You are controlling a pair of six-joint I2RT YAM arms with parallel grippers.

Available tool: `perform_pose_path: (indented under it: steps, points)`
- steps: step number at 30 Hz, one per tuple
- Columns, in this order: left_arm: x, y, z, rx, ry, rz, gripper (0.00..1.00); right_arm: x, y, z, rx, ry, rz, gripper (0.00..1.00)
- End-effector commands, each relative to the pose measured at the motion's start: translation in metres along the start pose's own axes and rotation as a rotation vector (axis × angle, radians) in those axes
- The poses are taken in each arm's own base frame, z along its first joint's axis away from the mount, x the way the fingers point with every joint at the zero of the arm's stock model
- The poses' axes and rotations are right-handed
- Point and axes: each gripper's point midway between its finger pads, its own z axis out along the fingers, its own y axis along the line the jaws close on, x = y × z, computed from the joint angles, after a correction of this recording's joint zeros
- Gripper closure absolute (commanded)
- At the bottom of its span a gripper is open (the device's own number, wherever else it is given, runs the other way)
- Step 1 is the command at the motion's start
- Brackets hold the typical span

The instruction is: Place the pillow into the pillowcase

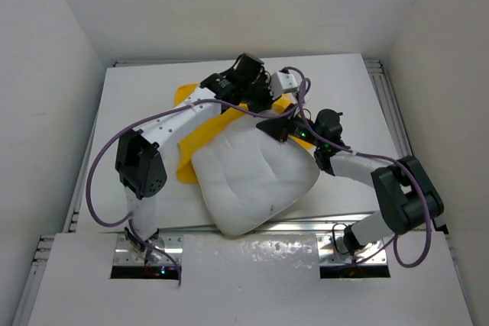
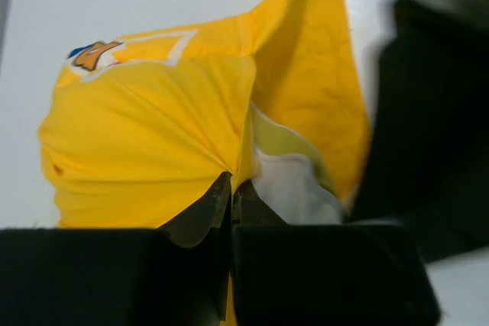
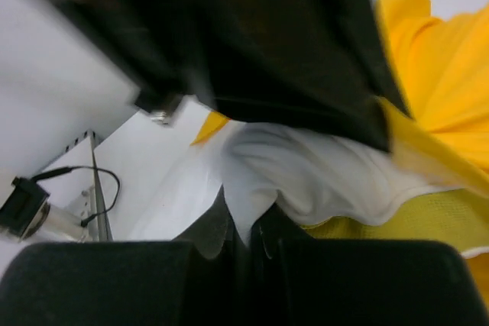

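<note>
Pinches a fold of the yellow pillowcase (image 2: 145, 135) w/ L gripper (image 2: 231, 188), jaws shut tight. Nips white cloth at far corner of the pillow (image 1: 252, 177) w/ R gripper (image 3: 243, 227), jaws shut too. Lies tilted mid table (image 1: 344, 89), mostly outside case. Bunches beyond + under pillow's left side.

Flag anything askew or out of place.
The pillow lies diagonally, its near corner reaching the edge of the table. The pillowcase is bunched at its far end, pinched by the left gripper; nothing looks spilled or damaged.
</note>
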Motion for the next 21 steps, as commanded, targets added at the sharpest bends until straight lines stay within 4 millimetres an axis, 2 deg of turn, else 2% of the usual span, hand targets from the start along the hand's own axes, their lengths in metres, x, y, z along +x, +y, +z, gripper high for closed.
perform_pose_path:
  steps: [1, 3, 6, 9, 10, 11, 12, 13, 15, 16, 17, 18, 19, 20, 21]
  points:
    - [-0.032, -0.101, -0.033, 0.443, -0.123, 0.072, 1.0, -0.07, -0.043, 0.012, 0.194, -0.278, -0.081, 1.0]
    - [-0.037, -0.11, -0.05, 0.489, -0.146, 0.097, 1.0, -0.062, -0.078, 0.011, 0.318, -0.289, 0.009, 1.0]
    - [-0.041, -0.114, -0.064, 0.504, -0.161, 0.119, 1.0, -0.053, -0.113, -0.001, 0.471, -0.353, 0.129, 1.0]
    - [-0.024, -0.115, -0.058, 0.487, -0.113, 0.101, 1.0, -0.053, -0.126, -0.007, 0.516, -0.424, 0.225, 1.0]
    - [-0.011, -0.114, -0.047, 0.476, -0.081, 0.083, 1.0, -0.053, -0.128, -0.003, 0.511, -0.435, 0.261, 1.0]
    - [-0.008, -0.112, -0.041, 0.462, -0.08, 0.082, 1.0, -0.052, -0.129, 0.002, 0.501, -0.426, 0.279, 1.0]
    - [0.005, -0.111, -0.032, 0.442, -0.042, 0.066, 1.0, -0.038, -0.13, 0.009, 0.48, -0.372, 0.304, 1.0]
    - [0.012, -0.107, -0.024, 0.42, -0.018, 0.044, 1.0, -0.034, -0.13, 0.014, 0.468, -0.351, 0.32, 0.99]
    - [0.025, -0.088, -0.011, 0.304, 0.025, 0.028, 0.88, -0.026, -0.126, 0.021, 0.432, -0.296, 0.328, 0.81]
    - [0.026, -0.079, -0.01, 0.248, 0.038, -0.009, 0.81, -0.016, -0.128, 0.02, 0.444, -0.235, 0.301, 0.52]
    - [0.032, -0.059, -0.01, 0.166, 0.059, -0.027, 0.55, -0.009, -0.128, 0.018, 0.448, -0.187, 0.282, 0.41]
    - [0.03, -0.05, -0.017, 0.12, 0.055, -0.059, 0.42, 0.007, -0.124, 0.013, 0.463, -0.084, 0.291, 0.31]
    - [0.028, -0.038, -0.023, 0.074, 0.041, -0.076, 0.34, 0.007, -0.126, 0.01, 0.474, -0.032, 0.206, 0.26]
    - [0.033, -0.019, -0.033, 0.022, 0.037, -0.103, 0.04, 0.031, -0.13, -0.001, 0.527, 0.098, 0.219, 0.24]
    - [0.026, -0.011, -0.047, -0.006, 0.008, -0.117, 0.0, 0.016, -0.13, -0.004, 0.534, 0.137, 0.112, 0.2]
